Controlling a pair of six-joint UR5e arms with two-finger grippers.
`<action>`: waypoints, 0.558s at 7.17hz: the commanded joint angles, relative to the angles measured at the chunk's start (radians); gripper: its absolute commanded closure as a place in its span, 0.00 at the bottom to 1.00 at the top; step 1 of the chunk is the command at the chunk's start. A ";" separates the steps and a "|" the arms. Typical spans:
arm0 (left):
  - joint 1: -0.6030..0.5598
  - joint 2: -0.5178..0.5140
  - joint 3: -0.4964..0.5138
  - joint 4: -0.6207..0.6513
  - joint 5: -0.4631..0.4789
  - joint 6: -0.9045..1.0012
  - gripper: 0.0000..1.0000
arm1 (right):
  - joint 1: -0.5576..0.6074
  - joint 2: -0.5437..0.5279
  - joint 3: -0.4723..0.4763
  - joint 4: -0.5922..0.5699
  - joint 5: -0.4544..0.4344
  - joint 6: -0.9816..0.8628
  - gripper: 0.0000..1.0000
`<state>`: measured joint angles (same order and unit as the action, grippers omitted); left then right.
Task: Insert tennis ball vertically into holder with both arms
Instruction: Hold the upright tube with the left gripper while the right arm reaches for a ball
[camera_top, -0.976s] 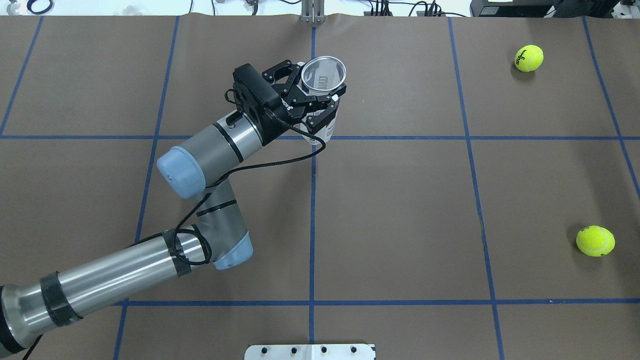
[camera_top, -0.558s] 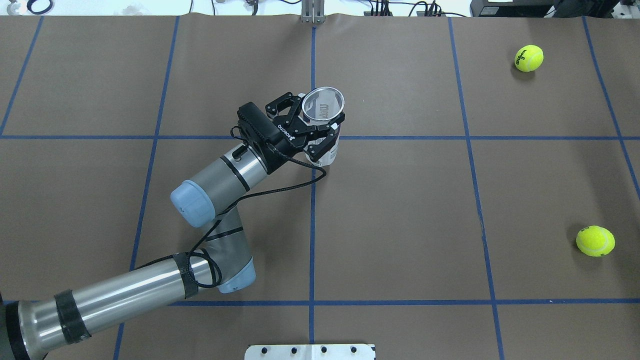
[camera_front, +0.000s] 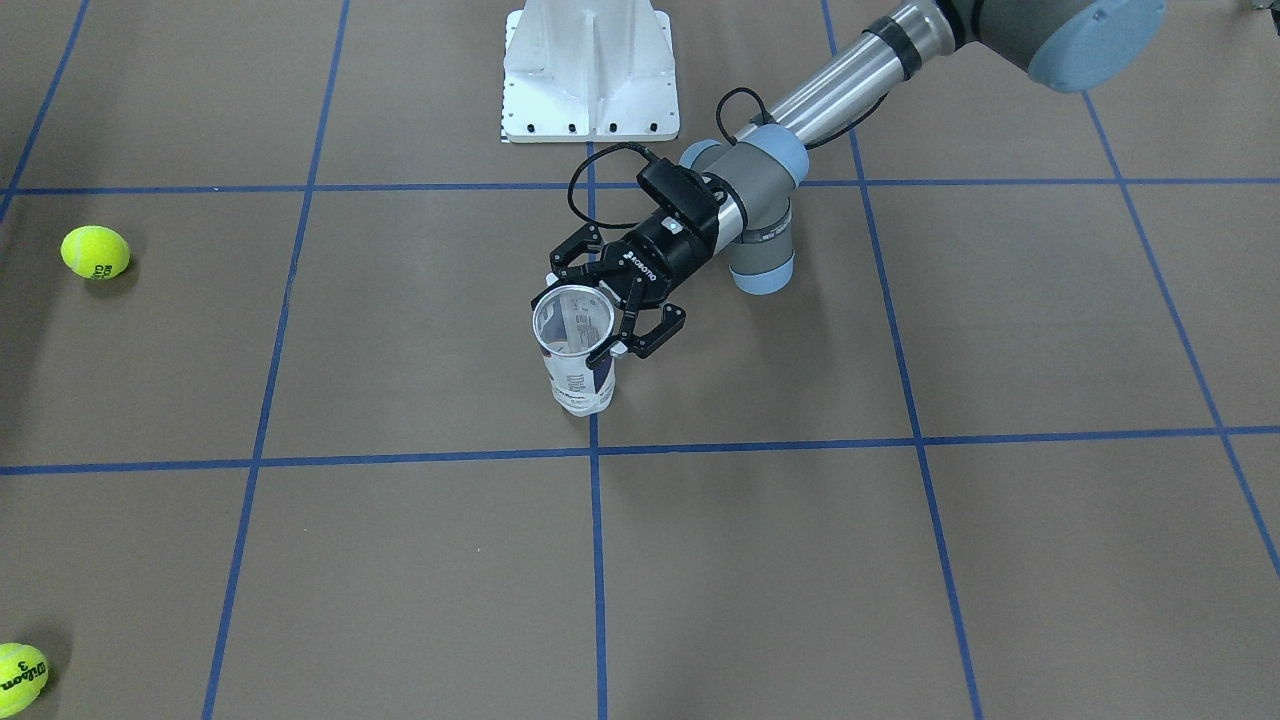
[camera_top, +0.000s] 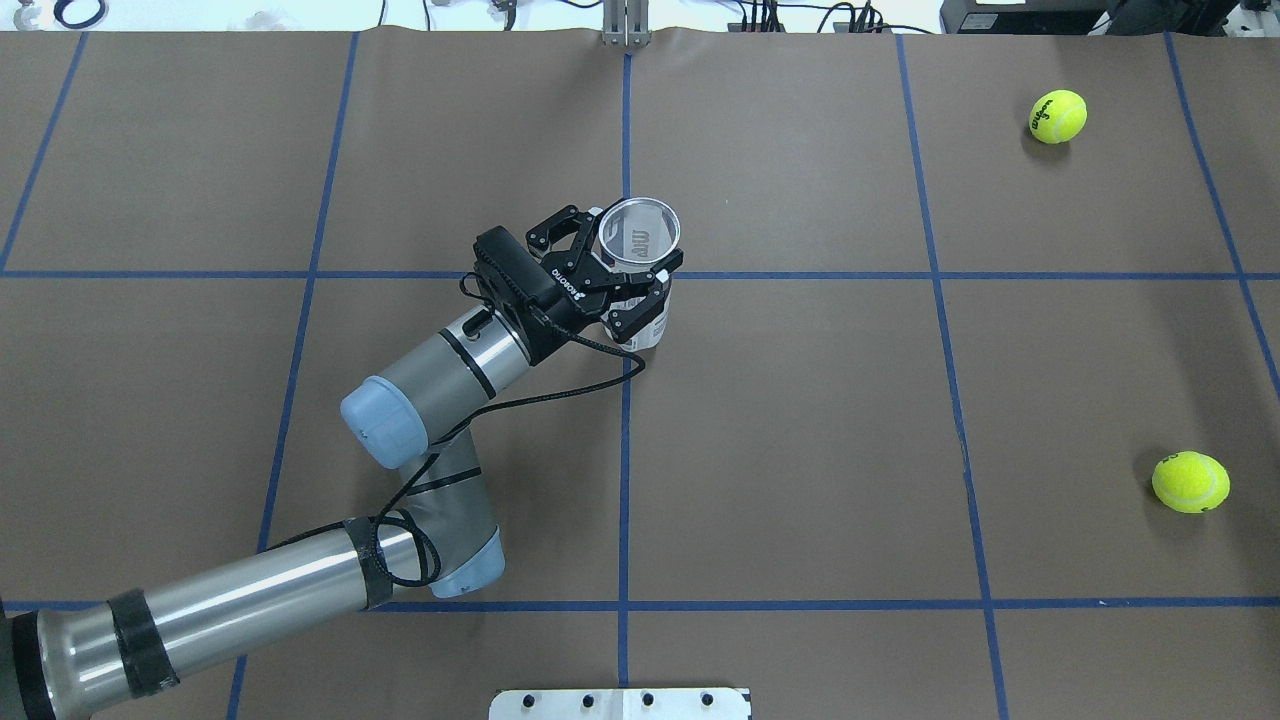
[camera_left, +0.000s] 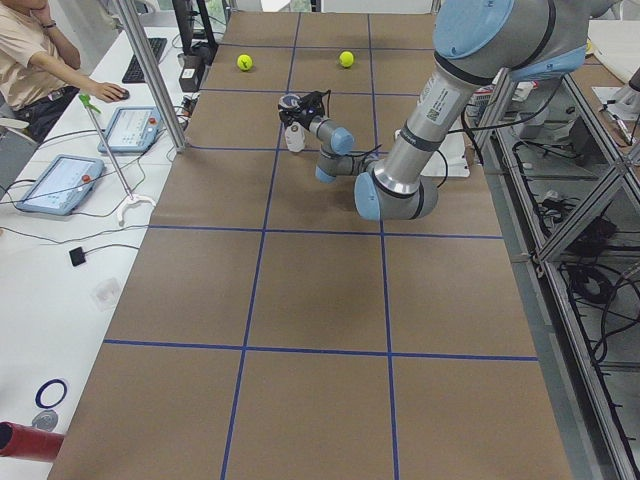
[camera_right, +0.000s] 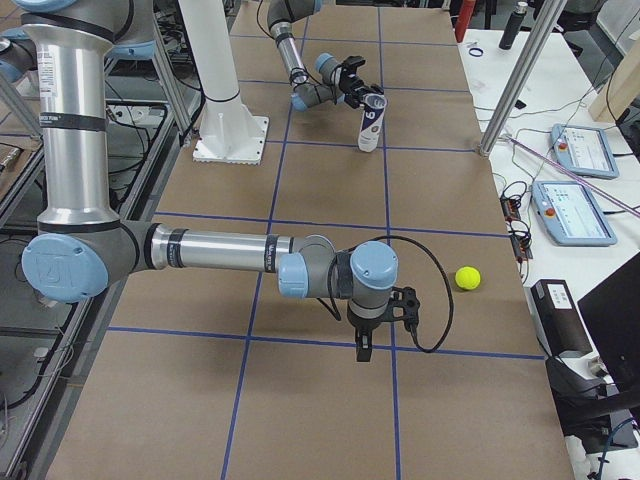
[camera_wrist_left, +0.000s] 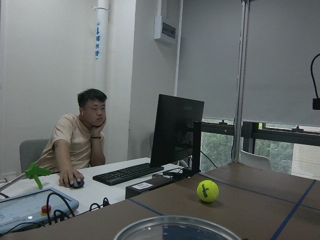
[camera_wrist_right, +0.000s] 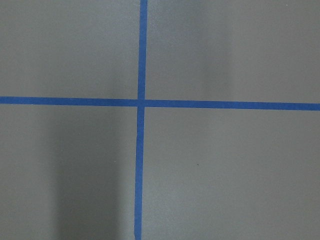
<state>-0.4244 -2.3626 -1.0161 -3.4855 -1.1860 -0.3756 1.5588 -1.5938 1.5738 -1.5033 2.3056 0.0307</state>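
Observation:
The holder (camera_top: 650, 322) is a clear can with a white and navy label, upright with its open mouth up. It also shows in the front view (camera_front: 580, 378) and its rim in the left wrist view (camera_wrist_left: 175, 226). My left gripper (camera_top: 630, 262) is opening around the holder near its top, close to the table's middle line. Two tennis balls lie on my right side, one far (camera_top: 1058, 116) and one near (camera_top: 1190, 482). My right gripper (camera_right: 385, 335) shows only in the right side view, pointing down over the table; it is open.
The white pedestal (camera_front: 590, 70) stands at the robot's base. Blue tape lines (camera_wrist_right: 140, 102) grid the brown table. A seated operator (camera_wrist_left: 75, 145), tablets (camera_left: 62, 182) and a monitor (camera_wrist_left: 175, 127) are beyond the far edge.
My left gripper has lowered the holder, keeping it upright. The balls have not moved.

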 joint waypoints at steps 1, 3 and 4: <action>0.003 0.009 0.002 0.000 -0.001 0.009 0.14 | 0.000 0.000 0.002 0.000 0.000 0.000 0.00; 0.003 0.009 0.001 0.003 0.000 0.010 0.02 | 0.000 0.000 0.003 0.002 0.000 0.000 0.00; 0.004 0.008 -0.001 0.006 0.000 0.010 0.02 | 0.001 0.000 0.005 0.002 0.002 0.000 0.00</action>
<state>-0.4214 -2.3537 -1.0157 -3.4822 -1.1859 -0.3659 1.5587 -1.5938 1.5771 -1.5023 2.3058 0.0307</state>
